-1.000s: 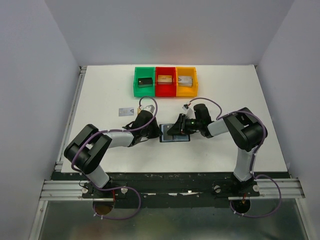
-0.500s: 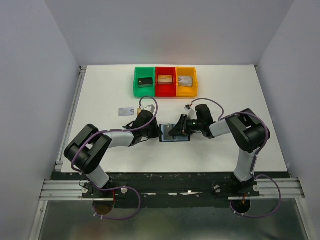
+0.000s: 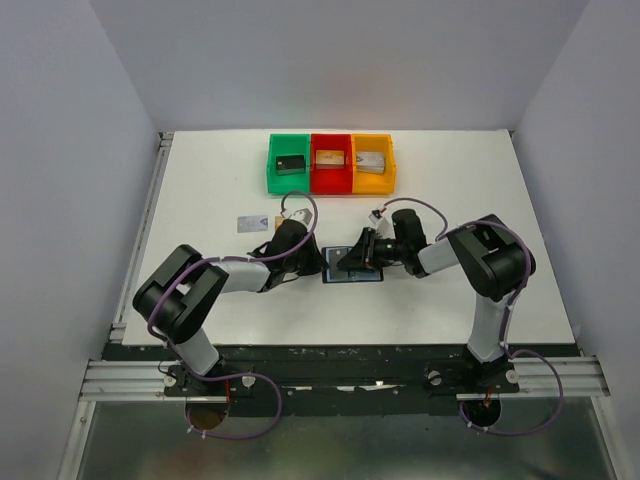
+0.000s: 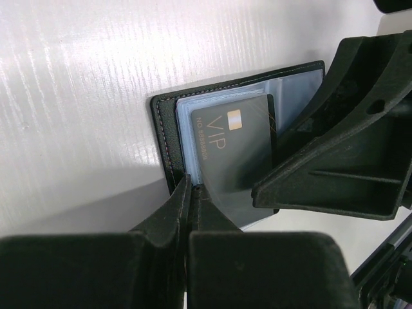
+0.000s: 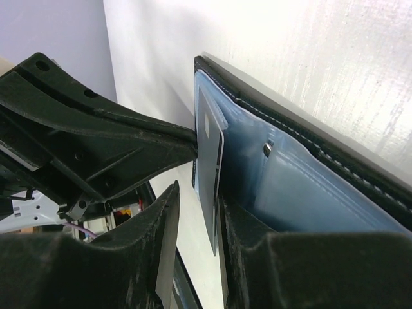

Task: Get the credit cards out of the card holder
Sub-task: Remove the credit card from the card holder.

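Note:
The card holder (image 3: 362,277) lies open on the white table between my two arms, black with a blue-grey lining (image 4: 187,109). A dark grey credit card (image 4: 235,151) marked VIP sticks partway out of a slot. My left gripper (image 4: 189,185) is shut on the holder's left edge. My right gripper (image 5: 196,212) stands open around that card (image 5: 210,145). The card rests against one finger (image 5: 235,225), and a gap separates it from the other finger. In the top view both grippers, left (image 3: 320,262) and right (image 3: 346,264), meet over the holder. A silver-grey card (image 3: 250,223) lies flat on the table.
Green (image 3: 272,165), red (image 3: 331,185) and yellow (image 3: 390,165) bins stand in a row at the back, each with a small block inside. The table's left edge has a metal rail (image 3: 150,210).
The right gripper has shifted slightly to the right over the holder. The left arm has shifted slightly to the right, still shut.

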Motion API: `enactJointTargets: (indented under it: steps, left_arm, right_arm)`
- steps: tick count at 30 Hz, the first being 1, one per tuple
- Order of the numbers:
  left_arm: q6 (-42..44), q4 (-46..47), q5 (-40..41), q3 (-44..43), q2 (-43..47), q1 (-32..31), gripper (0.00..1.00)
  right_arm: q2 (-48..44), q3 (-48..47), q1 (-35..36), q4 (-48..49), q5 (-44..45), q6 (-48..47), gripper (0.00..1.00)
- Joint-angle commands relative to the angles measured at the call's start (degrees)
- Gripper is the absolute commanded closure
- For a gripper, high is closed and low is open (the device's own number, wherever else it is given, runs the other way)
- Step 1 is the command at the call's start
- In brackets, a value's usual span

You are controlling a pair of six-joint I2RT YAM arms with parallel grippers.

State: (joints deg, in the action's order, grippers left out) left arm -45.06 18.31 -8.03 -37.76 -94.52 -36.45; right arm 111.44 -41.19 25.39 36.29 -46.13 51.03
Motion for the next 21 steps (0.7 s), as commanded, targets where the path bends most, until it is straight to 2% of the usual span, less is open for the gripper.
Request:
enactJointTargets:
  steps: [1,13,21]
  left_arm:
    - [0.8,-0.3,-3.4,-0.3,-2.6,-1.3,1.00]
    - [2.3,-0.5,-4.1,-2.0,-3.1,-2.3,1.00]
    - [1.9,-4.7,-0.1,-1.6,-2.2,-1.9,1.00]
  right_arm:
    - [2.4,-1.3,0.1,3.2,-2.3,1.4,0.63]
    - [3.2,-2.8,1.1,1.9,-2.7,1.2,0.63]
    - [-0.6,-2.9,0.9,-5.1,-0.8,-2.6,0.64]
